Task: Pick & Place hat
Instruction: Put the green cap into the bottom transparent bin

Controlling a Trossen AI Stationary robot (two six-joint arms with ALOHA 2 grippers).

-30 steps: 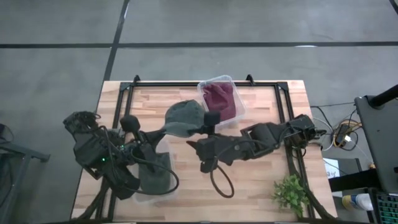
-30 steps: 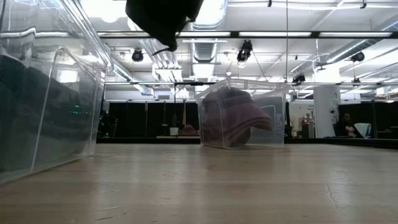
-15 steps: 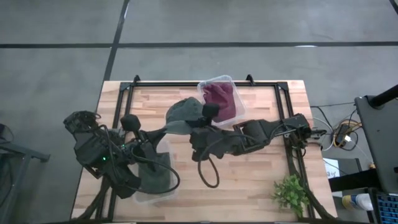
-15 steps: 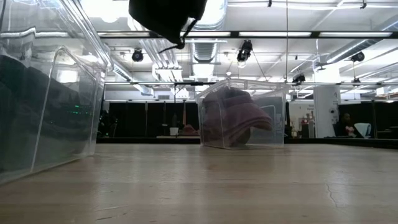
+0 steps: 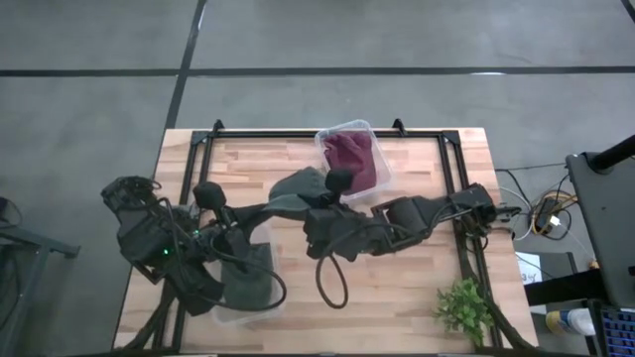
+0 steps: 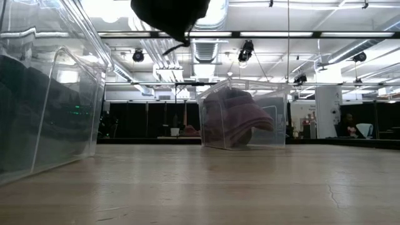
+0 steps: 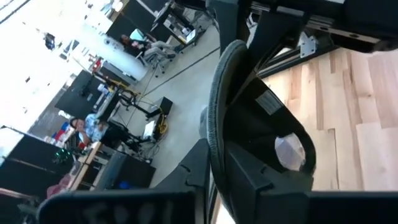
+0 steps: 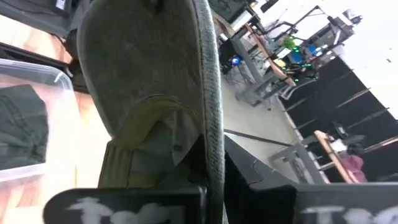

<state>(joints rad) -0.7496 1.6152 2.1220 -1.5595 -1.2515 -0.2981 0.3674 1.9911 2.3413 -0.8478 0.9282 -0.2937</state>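
A grey-green cap [image 5: 300, 186] hangs in the air over the middle of the table, tipped on edge, with both grippers on it. My left gripper [image 5: 278, 206] reaches it from the table's left and is starting to open. My right gripper [image 5: 317, 212] meets it from the right and is shut on it. In the low view the cap [image 6: 170, 14] shows as a dark shape high above the tabletop. The left wrist view shows the cap's inside [image 7: 267, 124] with a label; the right wrist view shows the brim's underside [image 8: 149, 68]. My left gripper has the cap's rim [image 7: 216, 140] between its two fingers, coming level from the table's left. The cap stands on edge in the hold, lifted clear of the table. My right gripper pinches the brim's edge [image 8: 212, 134] between its two fingers, coming from the table's right. The cap is clear of the table and tilted, its brim standing up ahead of the fingers.
A clear bin [image 5: 369, 134] at the far middle holds a maroon cap [image 5: 349, 159]. Another clear bin [image 5: 236, 317] at the near left holds dark green cloth [image 5: 248, 280]. A small plant [image 5: 462, 307] stands near right. A black cable loop [image 5: 331, 283] hangs below the right arm.
My right gripper has moved a little toward the far edge, closing in on the cap. The cap has tipped from crown-up to standing on edge and sits slightly farther right in the low view.
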